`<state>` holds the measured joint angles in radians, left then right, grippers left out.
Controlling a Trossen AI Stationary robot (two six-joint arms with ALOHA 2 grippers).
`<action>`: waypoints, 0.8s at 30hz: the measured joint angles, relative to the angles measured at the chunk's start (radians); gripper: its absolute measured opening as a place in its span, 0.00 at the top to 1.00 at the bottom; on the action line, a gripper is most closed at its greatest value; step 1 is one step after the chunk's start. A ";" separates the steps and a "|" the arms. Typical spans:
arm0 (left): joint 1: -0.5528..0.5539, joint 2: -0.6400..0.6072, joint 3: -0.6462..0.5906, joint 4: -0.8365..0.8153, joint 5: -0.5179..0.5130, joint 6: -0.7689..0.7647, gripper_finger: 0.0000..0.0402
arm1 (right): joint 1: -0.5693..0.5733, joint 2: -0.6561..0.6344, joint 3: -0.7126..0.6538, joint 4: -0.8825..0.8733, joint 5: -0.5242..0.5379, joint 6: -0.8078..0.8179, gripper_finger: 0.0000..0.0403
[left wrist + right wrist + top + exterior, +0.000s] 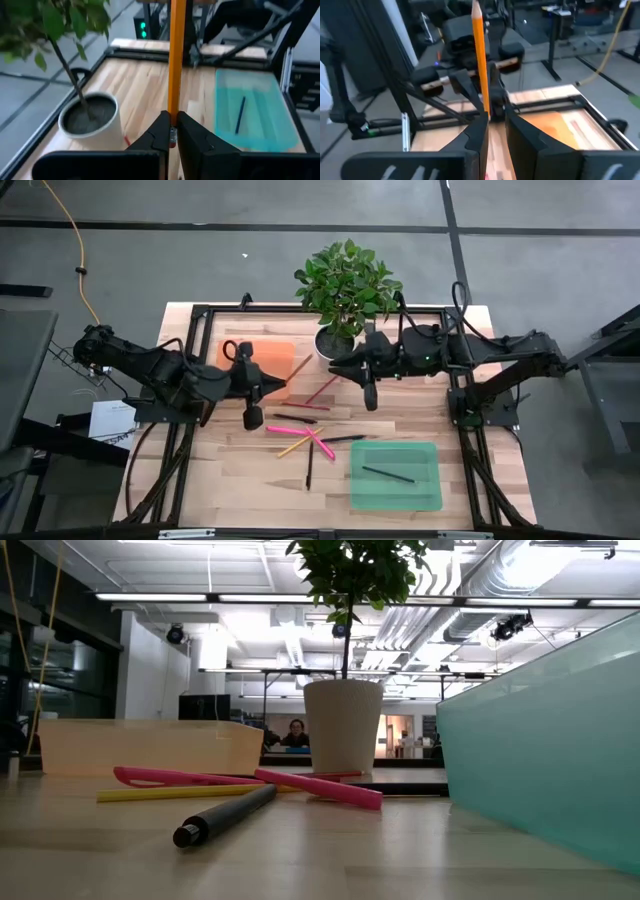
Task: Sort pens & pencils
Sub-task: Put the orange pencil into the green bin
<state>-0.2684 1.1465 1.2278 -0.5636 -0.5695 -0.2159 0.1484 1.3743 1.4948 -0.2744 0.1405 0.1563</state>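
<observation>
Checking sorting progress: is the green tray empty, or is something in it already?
Not empty. The green tray holds one dark pen lying on its floor; the left wrist view shows it too.

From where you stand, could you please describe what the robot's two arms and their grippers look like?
Both arms are dark, nearly black, jointed machines with chunky rounded housings and black cables looping along them. The left gripper and right gripper each end in two flat, black, wedge-shaped fingers that taper toward the tip. The arms are mounted on a black metal frame around the light wooden table. No markings are readable.
</observation>
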 joint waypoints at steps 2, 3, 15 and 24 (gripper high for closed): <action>0.000 0.000 0.000 0.040 -0.001 0.020 0.97 | 0.001 0.000 0.000 0.028 -0.004 0.000 0.86; 0.000 0.000 0.000 0.058 -0.002 0.029 0.97 | 0.001 0.000 0.000 0.036 -0.004 -0.002 0.86; 0.000 0.010 0.000 0.227 -0.019 0.103 0.97 | 0.004 0.015 0.000 0.184 -0.014 -0.026 0.86; 0.000 0.052 0.000 0.318 -0.009 0.119 0.97 | 0.005 0.042 -0.002 0.242 -0.047 -0.026 0.86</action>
<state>-0.2684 1.1988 1.2282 -0.2457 -0.5782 -0.0967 0.1535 1.4165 1.4933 -0.0319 0.0938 0.1303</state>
